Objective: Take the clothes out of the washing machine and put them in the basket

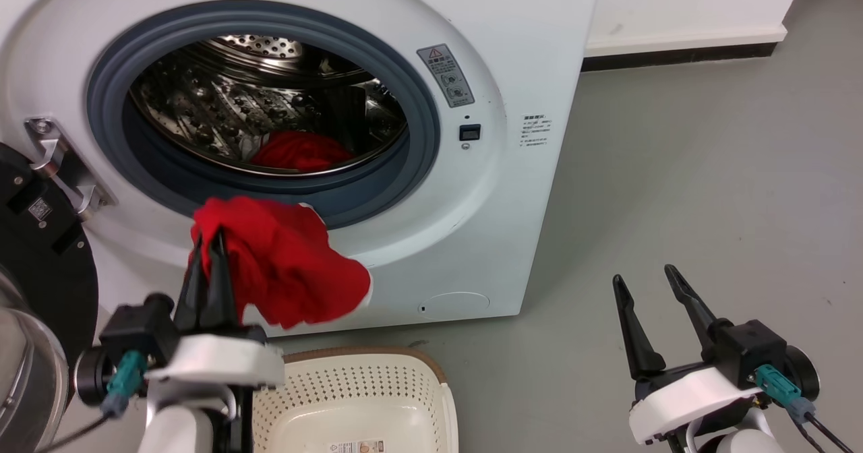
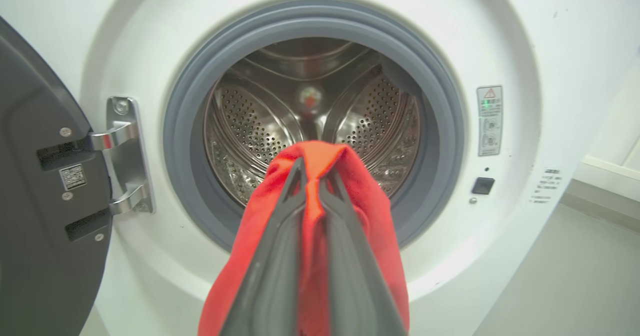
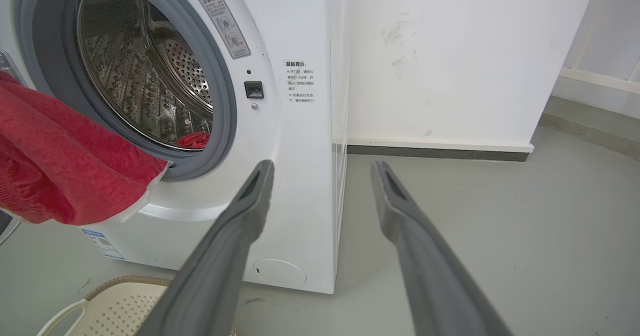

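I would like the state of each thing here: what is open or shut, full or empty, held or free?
Large white front-loading washing machine: black-framed door swung open.
Red fabric garment in the steel drum: lying loose, not held.
Second red garment with white trim: held, hanging outside the porthole.
Cream perforated plastic basket: no clothes in the part seen.
Left gripper: shut on the second red garment.
Right gripper: open, empty.

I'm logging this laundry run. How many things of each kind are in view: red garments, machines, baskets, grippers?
Red garments: 2, the held garment in the left gripper and the drum garment
Washing machine: 1
Basket: 1
Grippers: 2, counting the right gripper, open and empty
Total: 6
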{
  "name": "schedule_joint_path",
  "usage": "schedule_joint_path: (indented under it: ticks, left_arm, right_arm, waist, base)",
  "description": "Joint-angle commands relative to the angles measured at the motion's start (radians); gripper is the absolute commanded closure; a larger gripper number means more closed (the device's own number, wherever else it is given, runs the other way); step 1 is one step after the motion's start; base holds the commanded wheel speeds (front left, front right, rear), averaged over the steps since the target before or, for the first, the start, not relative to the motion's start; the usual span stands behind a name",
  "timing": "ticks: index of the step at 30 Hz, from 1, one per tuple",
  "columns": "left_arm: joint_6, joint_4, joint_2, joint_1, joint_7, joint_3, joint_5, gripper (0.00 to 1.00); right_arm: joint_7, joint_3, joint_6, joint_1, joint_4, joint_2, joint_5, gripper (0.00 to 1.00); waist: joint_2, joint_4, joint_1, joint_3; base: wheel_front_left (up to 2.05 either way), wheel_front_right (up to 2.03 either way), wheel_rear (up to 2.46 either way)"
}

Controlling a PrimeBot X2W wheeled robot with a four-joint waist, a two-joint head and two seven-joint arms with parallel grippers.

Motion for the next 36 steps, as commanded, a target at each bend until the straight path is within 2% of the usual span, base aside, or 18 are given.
schedule_joint_path:
  ticks: [1, 4, 7, 14, 19, 26, 32, 36]
  left_arm:
    - [0.003, -0.014, -0.001, 0.013, 0.005, -0.003, 0.003, 1.00]
    - [0.020, -0.103, -0.013, 0.107, 0.044, -0.027, 0.001, 1.00]
    - [0.037, -0.135, -0.022, 0.180, 0.077, -0.043, -0.011, 1.00]
    - [0.049, 0.015, -0.032, 0.233, 0.069, -0.063, -0.047, 1.00]
    - [0.022, 0.190, -0.036, 0.156, 0.022, -0.091, -0.061, 1.00]
    - [-0.011, 0.440, -0.036, -0.007, -0.025, -0.080, -0.088, 1.00]
    - [-0.035, 0.676, -0.012, -0.200, -0.036, -0.055, -0.097, 1.00]
    - [-0.041, 0.773, 0.017, -0.314, -0.039, -0.029, -0.091, 1.00]
  right_arm:
    - [0.000, -0.003, -0.001, 0.007, -0.007, 0.000, -0.006, 0.00]
    - [0.009, -0.006, -0.001, 0.013, -0.021, 0.000, -0.009, 0.00]
    - [0.016, -0.008, -0.001, 0.004, -0.035, 0.000, -0.017, 0.00]
    - [0.022, 0.009, -0.001, -0.038, -0.052, 0.000, -0.024, 0.00]
    - [0.016, 0.016, -0.001, -0.077, -0.057, 0.000, -0.027, 0.00]
    - [0.005, 0.033, -0.001, -0.137, -0.069, 0.000, -0.026, 0.00]
    - [-0.007, 0.056, -0.001, -0.195, -0.079, 0.000, -0.027, 0.00]
    - [-0.016, 0.062, -0.001, -0.226, -0.083, 0.000, -0.021, 0.00]
  waist:
    - [-0.0001, 0.005, 0.0002, 0.003]
    - [-0.0001, 0.017, 0.0002, 0.013]
    - [-0.0001, 0.026, 0.0002, 0.035]
    - [-0.0001, 0.031, 0.0002, 0.131]
    - [-0.0001, 0.027, 0.0002, 0.223]
    - [-0.0001, 0.002, 0.0002, 0.383]
    - [-0.0001, -0.030, 0.0002, 0.530]
    - [-0.0001, -0.050, 0.0002, 0.611]
  base:
    - [0.00, 0.00, 0.00]
    - [0.00, 0.00, 0.00]
    - [0.00, 0.00, 0.00]
    - [0.00, 0.00, 0.00]
    - [0.00, 0.00, 0.00]
    - [0.00, 0.00, 0.00]
    - [0.00, 0.00, 0.00]
    - [0.00, 0.00, 0.00]
